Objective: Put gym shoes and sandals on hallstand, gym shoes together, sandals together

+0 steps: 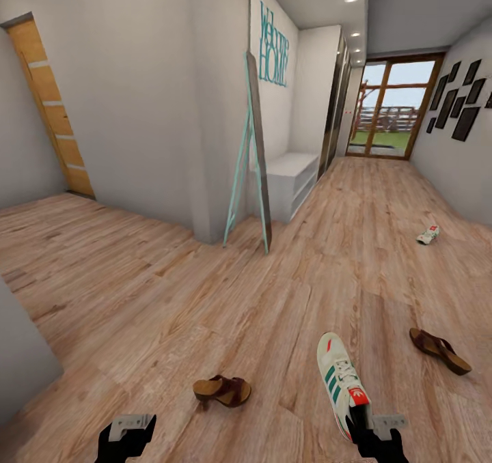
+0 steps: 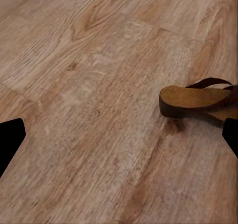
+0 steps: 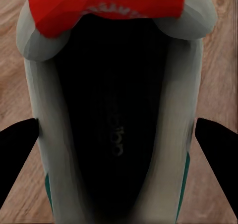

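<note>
**Down low over the corridor floor, one shoe between my fingers**

Right now my right gripper [image 1: 374, 430] sits at the heel end of the nearer gym shoe [image 1: 342, 382], which is held up off the corridor floor [image 1: 205, 299] with its toe pointing away from me. From my right wrist I look straight into the shoe's dark opening [image 3: 116, 130], the red patch [image 3: 104, 6] across the far side of it, and my two black fingertips [image 3: 17, 149] stand spread on either side of the shoe's grey-white walls. They grip those walls; the shoe hangs above the planks.

My left gripper [image 1: 126, 434] hovers above bare floor, its jaws spread wide with nothing between them. From my left wrist the nearer sandal [image 2: 198, 102] lies just beside one fingertip, its tan footbed and dark strap showing. In the head view that sandal [image 1: 222, 390] sits on the planks between my two grippers, closer to the left one.

Farther off, the second sandal [image 1: 441, 350] lies to my right on the floor, well apart from the first. The second gym shoe [image 1: 428, 234] lies farther up the corridor near the right wall. All but the nearer gym shoe are on the floor.

A light grey low bench [image 1: 290, 176] stands against the left wall beyond a leaning mirror [image 1: 254, 156] with a teal frame. A glazed door [image 1: 386, 108] closes the far end of the corridor.
</note>
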